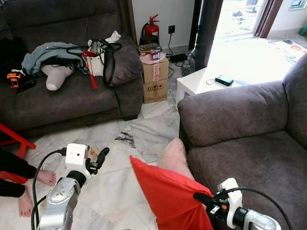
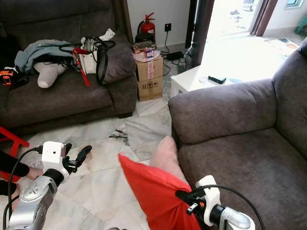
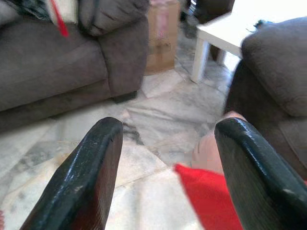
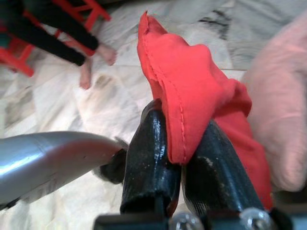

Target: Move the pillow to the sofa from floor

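Nearest, right gripper [image 4: 180,143] clamped on the edge of the red pillow [image 1: 170,194], fabric pinched between both black fingers. Pillow held up off the marble floor [image 1: 115,191], hanging just beside the front corner of the grey sofa [image 1: 249,143] on the right, not yet on its seat. Behind the red pillow, leaning against the sofa's front, a pale pink cushion [image 1: 175,155].

To the left, left gripper [image 3: 163,172] raised above the floor with fingers spread wide, holding nothing. At the left edge, a person's bare feet [image 1: 36,189] on the floor, near a red stool [image 1: 17,139].

Farther off, a white side table [image 1: 201,81] past the sofa's arm, with a small dark device [image 1: 223,80] on top. Beside it, stacked cardboard boxes [image 1: 155,79] with clutter on top, touching the arm of a second grey sofa [image 1: 72,96]. On that sofa's seat, a heap of clothing [image 1: 50,55], a white bag with black straps [image 1: 100,60], a pale cushion [image 1: 56,75], and an orange-and-black tool [image 1: 15,79]. Against the back wall, a red fire extinguisher [image 1: 151,29].
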Robot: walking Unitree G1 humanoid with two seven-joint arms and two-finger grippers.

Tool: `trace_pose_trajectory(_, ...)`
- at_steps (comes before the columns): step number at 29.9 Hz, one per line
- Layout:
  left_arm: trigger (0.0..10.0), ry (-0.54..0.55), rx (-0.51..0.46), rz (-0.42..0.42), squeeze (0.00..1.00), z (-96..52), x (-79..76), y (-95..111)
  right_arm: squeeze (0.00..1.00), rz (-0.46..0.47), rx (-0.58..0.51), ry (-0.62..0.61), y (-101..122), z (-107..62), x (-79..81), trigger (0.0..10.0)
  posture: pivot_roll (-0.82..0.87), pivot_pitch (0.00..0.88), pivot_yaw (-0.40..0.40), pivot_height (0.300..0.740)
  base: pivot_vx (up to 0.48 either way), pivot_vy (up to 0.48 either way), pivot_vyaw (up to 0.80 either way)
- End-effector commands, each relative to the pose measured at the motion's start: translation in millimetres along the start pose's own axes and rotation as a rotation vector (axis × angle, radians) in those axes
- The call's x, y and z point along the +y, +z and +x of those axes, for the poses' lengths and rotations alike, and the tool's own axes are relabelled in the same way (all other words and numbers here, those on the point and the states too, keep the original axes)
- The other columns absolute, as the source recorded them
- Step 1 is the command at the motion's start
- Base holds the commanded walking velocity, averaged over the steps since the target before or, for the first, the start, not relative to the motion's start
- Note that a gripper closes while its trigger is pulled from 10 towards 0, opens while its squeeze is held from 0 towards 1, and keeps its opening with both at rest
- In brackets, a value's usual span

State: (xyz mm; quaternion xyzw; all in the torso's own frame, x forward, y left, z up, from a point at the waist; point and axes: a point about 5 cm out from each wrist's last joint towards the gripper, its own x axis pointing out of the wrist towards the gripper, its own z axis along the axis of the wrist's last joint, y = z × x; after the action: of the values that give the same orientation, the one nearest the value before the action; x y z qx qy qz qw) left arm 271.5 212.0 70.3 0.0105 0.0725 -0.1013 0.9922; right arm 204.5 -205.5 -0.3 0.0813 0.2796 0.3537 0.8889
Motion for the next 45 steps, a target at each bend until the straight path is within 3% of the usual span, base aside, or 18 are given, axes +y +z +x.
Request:
trace_pose_trajectory(1,10.0,-0.043,0.037,0.002,0.00,-3.9,-0.4,-4,0.00,-0.062,-0.080,0.091,22,2.3,7.3,10.0,0.06,0.046,0.060,0.740,0.000,0.000,0.00)
trace_pose_trajectory(9,10.0,-0.256,0.176,0.098,0.00,-18.8,2.4,-12,0.00,-0.131,0.040,0.324,14,-9.3,30.0,10.0,0.06,0.039,0.058,0.740,0.000,0.000,0.00)
trace_pose_trajectory(20,10.0,-0.594,0.471,0.205,0.00,-49.3,5.1,-35,0.00,-0.178,0.110,0.449,14,-8.4,43.0,10.0,0.07,0.049,0.053,0.740,0.000,0.000,0.00)
trace_pose_trajectory(26,10.0,-0.736,0.600,0.348,0.00,-55.3,4.4,-48,0.00,-0.184,0.116,0.490,16,-7.5,49.1,10.0,0.07,0.054,0.048,0.740,0.000,0.000,0.00)
trace_pose_trajectory(27,10.0,-0.791,0.648,0.438,0.00,-56.7,5.2,-53,0.00,-0.184,0.110,0.504,18,-8.8,50.9,10.0,0.07,0.055,0.049,0.740,0.000,0.000,0.00)
trace_pose_trajectory(29,10.0,-0.813,0.674,0.487,0.00,-57.2,6.4,-56,0.00,-0.186,0.109,0.510,19,-9.4,51.6,10.0,0.07,0.056,0.048,0.740,0.000,0.000,0.00)
trace_pose_trajectory(30,10.0,-0.839,0.704,0.555,0.00,-58.5,8.4,-59,0.00,-0.188,0.105,0.517,21,-10.2,52.6,10.0,0.07,0.056,0.048,0.740,0.000,0.000,0.00)
trace_pose_trajectory(31,10.0,-0.873,0.737,0.676,0.00,-59.4,12.7,-64,0.00,-0.189,0.095,0.526,24,-11.0,53.8,10.0,0.06,0.058,0.052,0.740,0.000,0.000,0.00)
trace_pose_trajectory(40,10.0,-0.945,0.762,0.742,0.00,-59.9,18.9,-62,0.00,-0.238,0.090,0.603,31,-16.0,63.6,10.0,0.06,0.059,0.054,0.740,0.000,0.000,0.00)
trace_pose_trajectory(45,10.0,-0.968,0.756,0.865,0.00,-59.3,25.8,-62,0.00,-0.230,0.049,0.605,39,-16.8,65.6,10.0,0.06,0.060,0.053,0.740,0.000,0.000,0.00)
